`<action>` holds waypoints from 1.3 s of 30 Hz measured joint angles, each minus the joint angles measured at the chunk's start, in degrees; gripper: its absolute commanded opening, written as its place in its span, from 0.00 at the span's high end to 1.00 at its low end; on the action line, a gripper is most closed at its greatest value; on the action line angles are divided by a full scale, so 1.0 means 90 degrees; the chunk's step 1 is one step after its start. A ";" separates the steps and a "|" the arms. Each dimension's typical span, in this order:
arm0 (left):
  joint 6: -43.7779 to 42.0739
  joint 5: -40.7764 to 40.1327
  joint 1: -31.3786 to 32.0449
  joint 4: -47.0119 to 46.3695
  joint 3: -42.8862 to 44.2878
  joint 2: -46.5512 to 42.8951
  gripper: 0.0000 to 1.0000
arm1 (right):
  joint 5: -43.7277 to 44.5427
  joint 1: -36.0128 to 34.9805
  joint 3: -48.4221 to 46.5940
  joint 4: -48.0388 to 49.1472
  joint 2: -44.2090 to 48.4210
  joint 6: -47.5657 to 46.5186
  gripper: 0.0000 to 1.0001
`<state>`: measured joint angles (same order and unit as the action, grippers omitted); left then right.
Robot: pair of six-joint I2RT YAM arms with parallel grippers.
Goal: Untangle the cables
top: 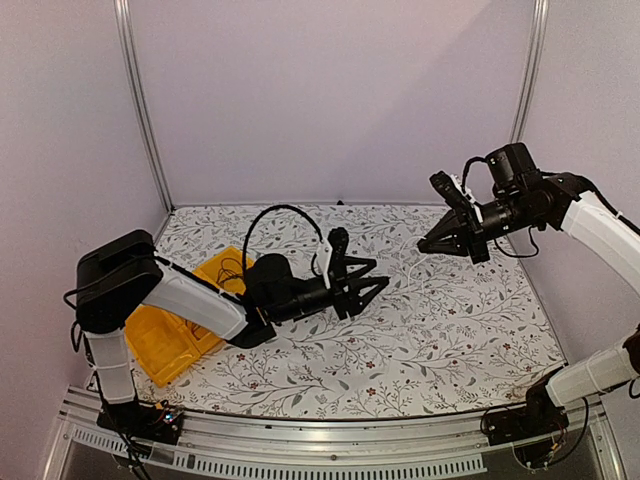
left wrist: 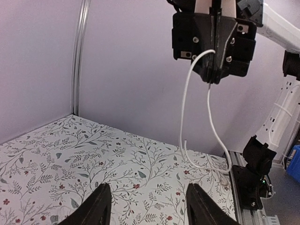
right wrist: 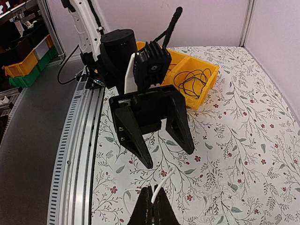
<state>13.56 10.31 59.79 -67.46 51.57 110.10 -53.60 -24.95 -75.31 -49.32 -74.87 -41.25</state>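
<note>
My right gripper [top: 424, 245] is raised above the right half of the table and shut on a thin white cable [left wrist: 183, 117]. The cable hangs in a loop from its fingertips, and the lower end hangs above the table [left wrist: 206, 165]. In the right wrist view the cable end [right wrist: 162, 185] sticks out from the closed tips [right wrist: 154, 208], and a pale loose coil [right wrist: 218, 202] lies below. My left gripper [top: 370, 281] is open and empty, raised over the table centre and pointing at the right gripper. It also shows in the right wrist view [right wrist: 168, 158]. A black cable [right wrist: 192, 82] lies coiled in the yellow bin [right wrist: 211, 77].
The yellow bin [top: 165, 345] sits at the table's left, beside the left arm. A thick black arm cable [top: 285, 212] loops above the left wrist. The aluminium rail [top: 330, 455] runs along the near edge. Purple walls enclose the back and sides.
</note>
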 measured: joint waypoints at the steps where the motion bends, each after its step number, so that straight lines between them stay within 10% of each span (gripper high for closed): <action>1: 0.0005 0.0027 0.0002 0.0090 0.0087 0.0090 0.46 | -0.0010 0.0000 0.0005 0.0012 0.0000 0.0000 0.99; 18: -0.0058 0.0670 0.0107 0.0386 0.1076 0.0641 0.52 | -0.0109 -0.0002 0.0022 0.0073 0.0000 0.0010 0.98; 26: -0.0075 0.1015 0.0121 0.0430 0.1268 0.0765 0.91 | -0.0107 -0.0002 0.0143 0.0114 0.0000 0.0029 0.96; 39: -0.0364 -0.0255 0.0124 0.2844 0.0933 -0.1141 1.00 | -0.0109 0.0177 0.1326 0.0962 0.0265 0.0005 0.54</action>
<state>10.28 8.01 60.90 -41.87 59.96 99.83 -54.59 -23.35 -63.37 -40.66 -72.49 -41.21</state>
